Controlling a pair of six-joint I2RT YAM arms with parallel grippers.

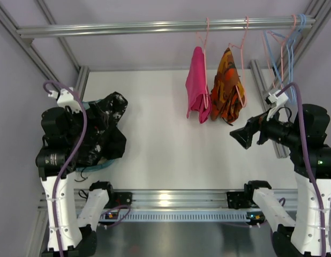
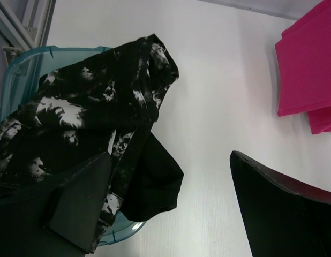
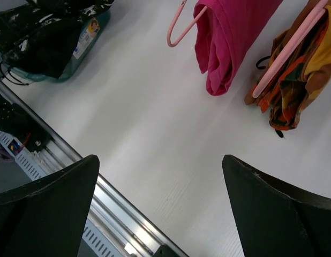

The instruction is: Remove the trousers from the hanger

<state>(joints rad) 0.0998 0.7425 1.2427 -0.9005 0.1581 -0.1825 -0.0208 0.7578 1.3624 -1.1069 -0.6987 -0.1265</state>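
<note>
The magenta-pink trousers (image 1: 196,88) hang folded over a pink hanger (image 1: 204,37) on the top rail (image 1: 155,25). The orange-red-yellow patterned trousers (image 1: 226,91) hang on a second pink hanger (image 1: 245,40) just to their right. Both also show in the right wrist view, pink (image 3: 230,43) and patterned (image 3: 294,85). My right gripper (image 1: 241,138) is open and empty, below and right of the patterned trousers, apart from them. My left gripper (image 2: 168,156) is open and empty over the table's left side, beside the black garment (image 2: 101,118).
The black garment with white marks (image 1: 104,126) lies heaped in a teal basin (image 2: 23,69) at the left. Several spare blue and pink hangers (image 1: 283,48) hang at the rail's right end. An aluminium frame bar (image 1: 176,198) runs along the near edge.
</note>
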